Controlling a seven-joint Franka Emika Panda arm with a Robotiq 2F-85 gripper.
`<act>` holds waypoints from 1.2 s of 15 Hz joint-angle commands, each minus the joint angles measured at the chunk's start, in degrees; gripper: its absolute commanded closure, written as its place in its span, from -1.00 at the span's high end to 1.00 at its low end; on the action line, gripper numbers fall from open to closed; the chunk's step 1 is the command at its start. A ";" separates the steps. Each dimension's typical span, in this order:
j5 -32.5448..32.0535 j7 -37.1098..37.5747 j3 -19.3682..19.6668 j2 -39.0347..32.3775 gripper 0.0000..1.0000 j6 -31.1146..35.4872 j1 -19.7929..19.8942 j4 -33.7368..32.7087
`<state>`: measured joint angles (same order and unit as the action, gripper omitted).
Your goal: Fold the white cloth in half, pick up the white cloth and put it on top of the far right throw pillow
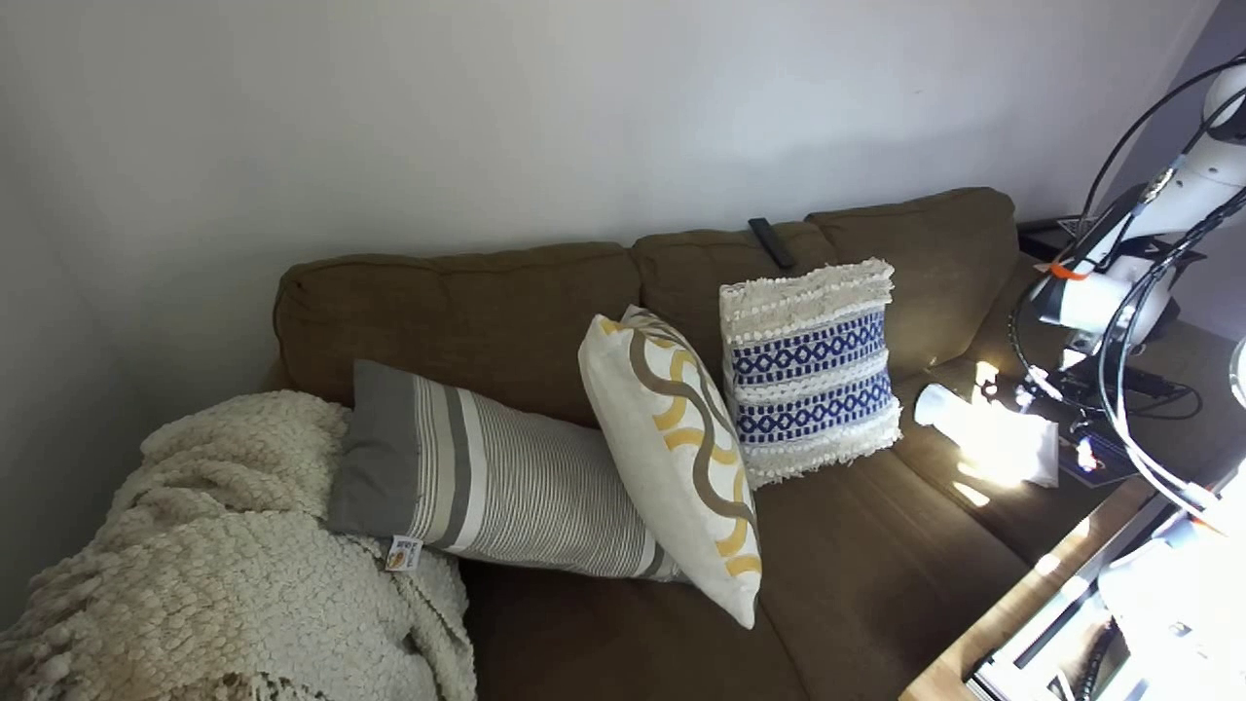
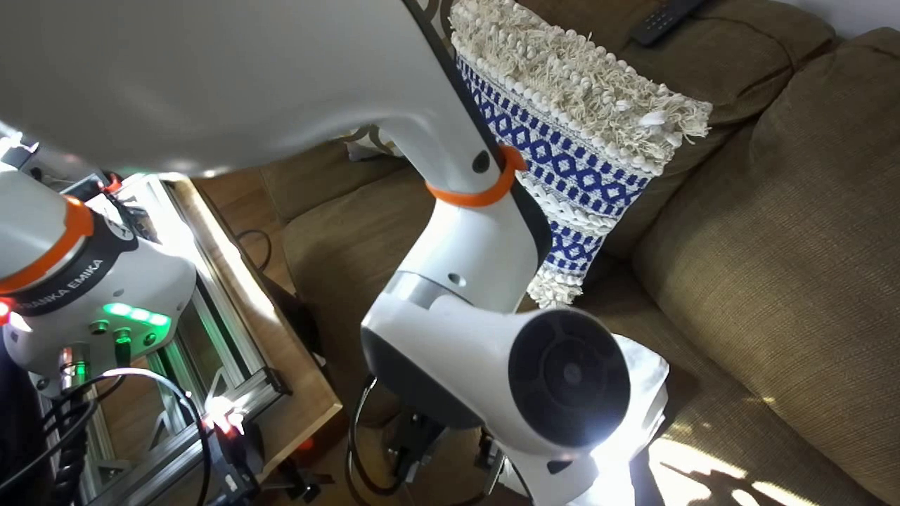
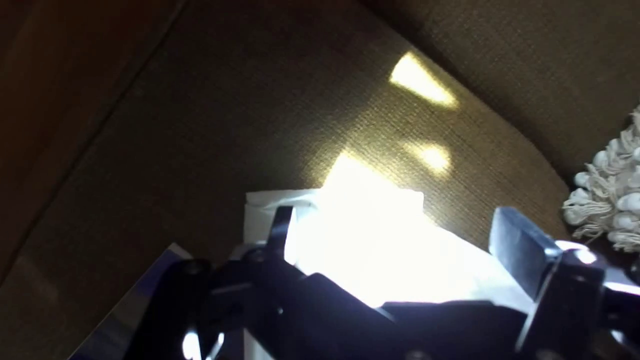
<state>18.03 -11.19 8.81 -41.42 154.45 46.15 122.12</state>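
Black two-fingered gripper (image 3: 395,220), spread wide; nothing held | plain white soft cloth (image 1: 1007,440) lying on brown fabric couch seat (image 1: 857,565), beneath gripper; contact unclear | risk: sun glare (image 3: 360,245) hides cloth edges, so grasp may miss or pinch one layer; near-upright square navy-banded fringed white pillow (image 1: 813,375) may shed it | containers: none seen
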 commanded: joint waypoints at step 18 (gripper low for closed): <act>3.57 -15.84 -14.59 -24.39 1.00 -0.70 26.77 -30.76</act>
<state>21.13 -22.64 -1.38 -62.63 148.51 68.33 93.03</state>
